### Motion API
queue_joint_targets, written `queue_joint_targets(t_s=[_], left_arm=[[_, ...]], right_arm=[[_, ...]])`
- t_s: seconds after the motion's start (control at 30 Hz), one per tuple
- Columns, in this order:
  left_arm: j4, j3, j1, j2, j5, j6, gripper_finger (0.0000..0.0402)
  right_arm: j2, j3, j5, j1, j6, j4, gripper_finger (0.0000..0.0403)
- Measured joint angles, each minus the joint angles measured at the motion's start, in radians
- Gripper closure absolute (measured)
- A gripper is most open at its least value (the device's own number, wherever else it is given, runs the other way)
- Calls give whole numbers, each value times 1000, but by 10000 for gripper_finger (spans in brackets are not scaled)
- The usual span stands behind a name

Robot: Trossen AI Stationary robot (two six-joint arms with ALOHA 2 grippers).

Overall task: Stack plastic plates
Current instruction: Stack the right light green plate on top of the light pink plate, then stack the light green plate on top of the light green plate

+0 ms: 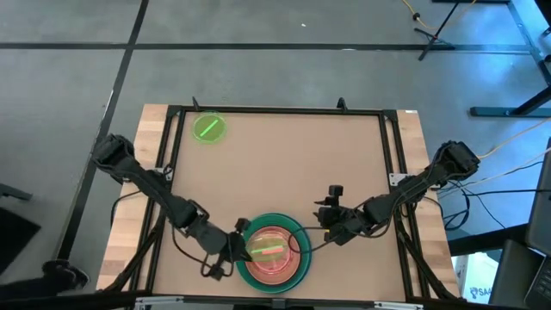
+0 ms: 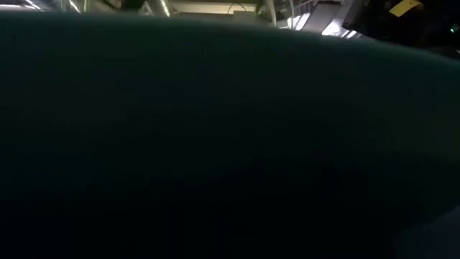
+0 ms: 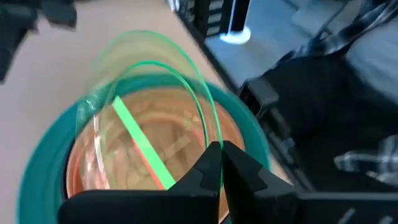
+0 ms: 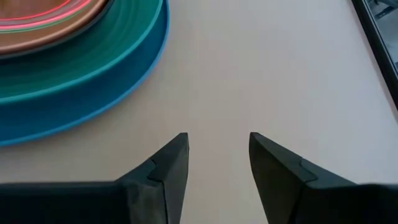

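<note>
Stack of plates sits at the near edge of the table, roughly centre: blue plate [image 4: 74,106] at the bottom, teal-green plate [image 1: 297,258] on it, salmon-pink plate [image 1: 274,244] nested inside that. Right wrist view shows the layering from the side, blue rim touching the tabletop, teal above it, pink on top. A translucent neon-green small plate [image 3: 155,93] is above the pink one, tilted, one edge raised, the other down at the pink plate's surface; motion-blurred in the left wrist view, so exact contact is unclear. Left gripper [image 1: 237,248] is at the stack's left rim, fingers [image 3: 214,165] pinched together on the near edge of that neon-green plate, holding it. A bright green bar shows across the pink plate in both high and left wrist views; can't tell if it's a reflection or part of the plate. Right gripper [image 4: 217,162] is just beside the stack's right side, low over bare table [image 1: 284,164], fingers parted a moderate amount, nothing between them, not touching the blue rim. A second neon-green small plate [image 1: 209,129] lies flat in the far left corner of the table, well apart from the stack and both arms. Low view is almost fully blocked by a dark teal surface close to the lens; only a strip of ceiling lights shows above it.
</note>
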Motion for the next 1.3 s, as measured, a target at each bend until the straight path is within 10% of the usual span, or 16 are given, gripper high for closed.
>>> queue_joint_targets(t_s=[0.5,1.0,1.3], left_arm=[[-3,0,44,88,-9,-9,396],[-135,41,44,23,84,-66,277],[-461,82,47,-102,-131,-87,276]], right_arm=[[0,0,0,0,0,7,243],[0,0,0,0,-2,19,243],[0,0,0,0,-3,23,243]])
